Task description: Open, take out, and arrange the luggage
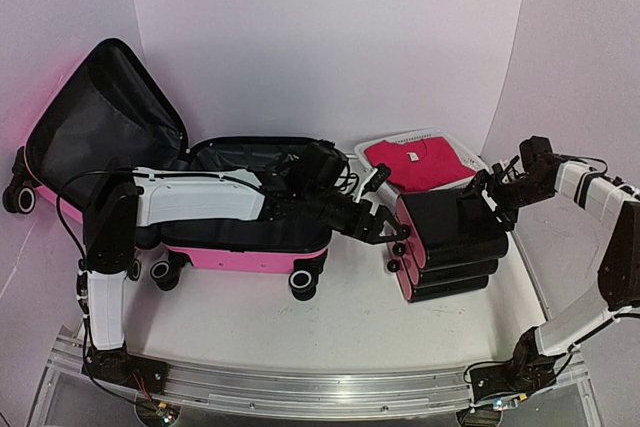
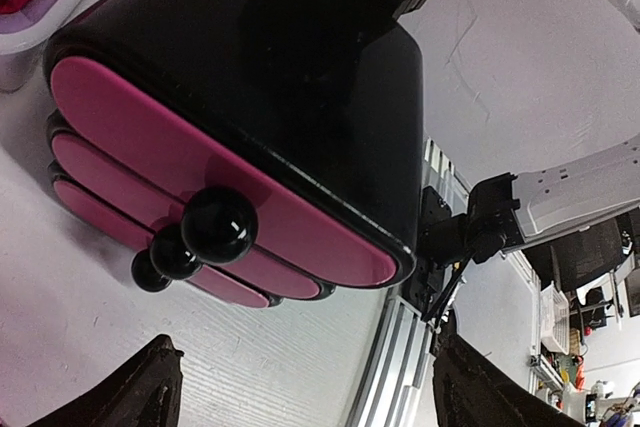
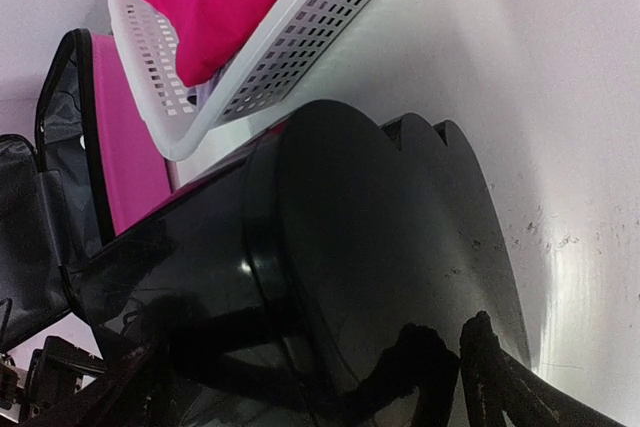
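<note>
The bright-pink luggage (image 1: 245,250) lies open at the left, its black-lined lid (image 1: 100,117) raised toward the back left. Its pink edge also shows in the right wrist view (image 3: 130,147). My left arm reaches across it. The left gripper (image 1: 386,226) is open and empty, just in front of the round black knobs (image 2: 218,224) on the pink ends of a stack of black cases (image 1: 452,232). In the left wrist view the left gripper (image 2: 310,397) has its jaws wide apart. My right gripper (image 1: 486,187) is open at the stack's rear top. Its fingers (image 3: 500,377) straddle the top case (image 3: 350,247).
A white mesh basket (image 1: 440,137) with a pink cloth (image 1: 420,162) stands behind the stack, against the back wall. It also shows in the right wrist view (image 3: 300,37). White walls close in on three sides. An aluminium rail (image 1: 300,387) runs along the near edge.
</note>
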`<move>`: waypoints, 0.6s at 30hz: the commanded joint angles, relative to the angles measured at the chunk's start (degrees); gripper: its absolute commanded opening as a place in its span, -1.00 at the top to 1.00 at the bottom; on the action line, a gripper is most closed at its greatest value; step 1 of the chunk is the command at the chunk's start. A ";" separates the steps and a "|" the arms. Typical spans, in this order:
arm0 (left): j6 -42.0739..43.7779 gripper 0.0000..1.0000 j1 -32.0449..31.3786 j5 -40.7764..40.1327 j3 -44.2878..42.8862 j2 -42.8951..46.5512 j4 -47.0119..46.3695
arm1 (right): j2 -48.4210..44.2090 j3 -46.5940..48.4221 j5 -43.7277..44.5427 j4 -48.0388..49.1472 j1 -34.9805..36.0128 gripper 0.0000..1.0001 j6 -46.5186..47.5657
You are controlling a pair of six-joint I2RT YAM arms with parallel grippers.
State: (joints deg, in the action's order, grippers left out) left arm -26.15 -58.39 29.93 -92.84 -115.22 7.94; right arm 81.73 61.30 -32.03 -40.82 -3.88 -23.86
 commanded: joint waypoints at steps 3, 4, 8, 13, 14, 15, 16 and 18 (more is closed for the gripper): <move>-2.23 -0.58 2.02 6.51 -6.31 -4.89 -4.74 | -2.03 -0.09 -2.75 1.86 1.77 -0.96 -0.67; -2.64 -0.52 2.27 7.35 -7.16 -5.82 -5.12 | -1.95 0.02 -3.00 1.80 1.77 -0.96 -0.57; -3.83 -0.47 2.51 9.00 -9.71 -8.93 -6.31 | -1.84 0.21 -3.61 1.74 1.77 -0.97 -0.48; -5.25 -0.40 3.12 7.63 -10.69 -11.51 -6.52 | -2.38 0.40 -3.62 1.41 1.77 -0.96 -0.10; -5.62 -0.33 3.26 7.83 -11.15 -12.05 -6.65 | -2.49 0.40 -3.45 1.30 1.77 -0.97 0.05; -5.92 -0.26 3.36 8.17 -11.85 -12.57 -6.83 | -2.61 0.47 -3.40 1.15 1.77 -0.97 0.16; -6.08 -0.20 3.37 8.64 -12.56 -13.02 -7.00 | -2.71 0.49 -3.39 0.99 1.77 -0.97 0.35; -6.34 -0.09 3.42 9.40 -13.77 -13.86 -7.26 | -2.87 0.53 -3.32 0.62 1.77 -0.97 0.72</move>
State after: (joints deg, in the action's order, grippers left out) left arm -31.62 -55.31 36.88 -101.32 -128.25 4.34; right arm 81.54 61.12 -32.34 -40.16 -2.85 -23.83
